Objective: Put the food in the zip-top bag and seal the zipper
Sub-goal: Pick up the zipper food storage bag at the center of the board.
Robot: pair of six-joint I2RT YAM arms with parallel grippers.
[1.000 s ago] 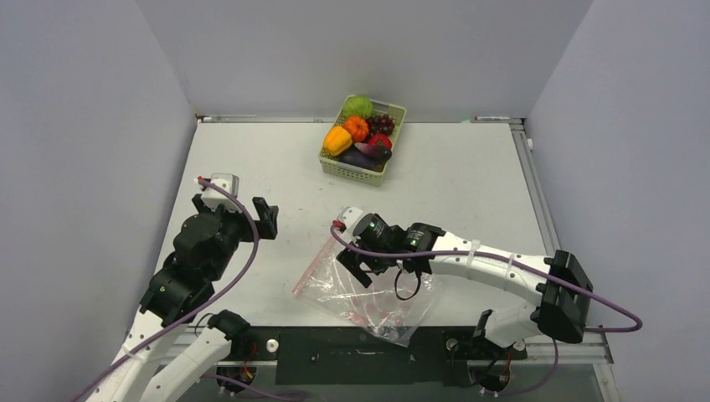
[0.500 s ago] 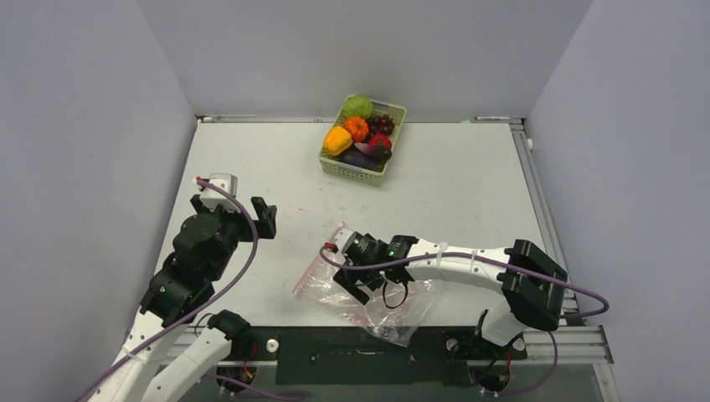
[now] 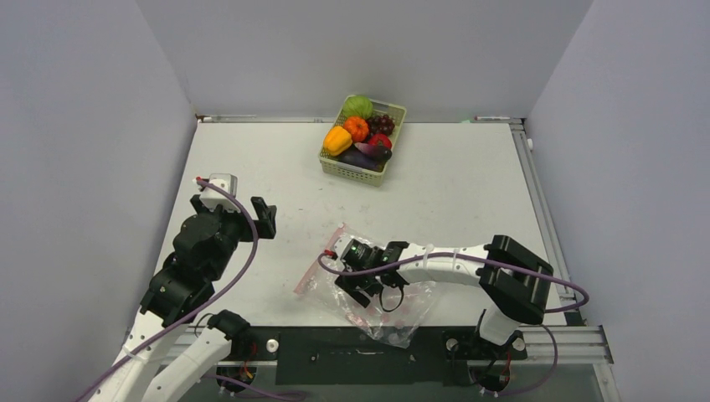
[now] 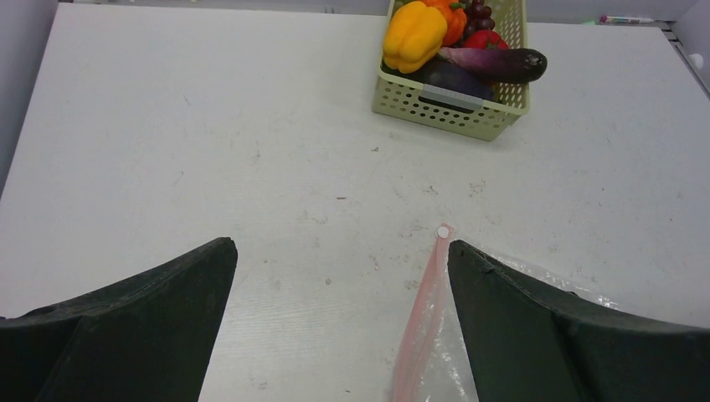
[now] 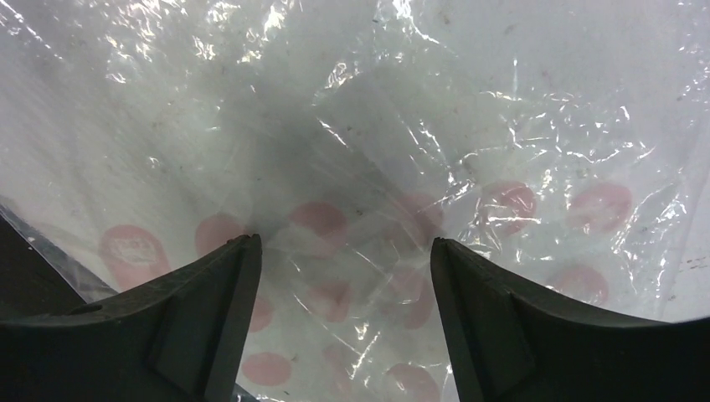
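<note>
Our right end effector [image 5: 342, 255] has sunk onto the crinkly clear pink-dotted zip-top bag [image 3: 393, 316], jaws apart, empty; the left end effector [image 4: 342, 251] gapes wide beside the bag. Toy food [image 4: 414, 35] waits in the green basket [image 4: 452, 115] beyond it. Next, we judge: pinch a layer in the bag's dotted middle.

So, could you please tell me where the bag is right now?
In the top view the bag lies at the front edge of the table, about midway across, beneath the right fingers.

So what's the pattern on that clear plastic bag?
Pink dots on the clear bag, clearest in the right wrist view.
</note>
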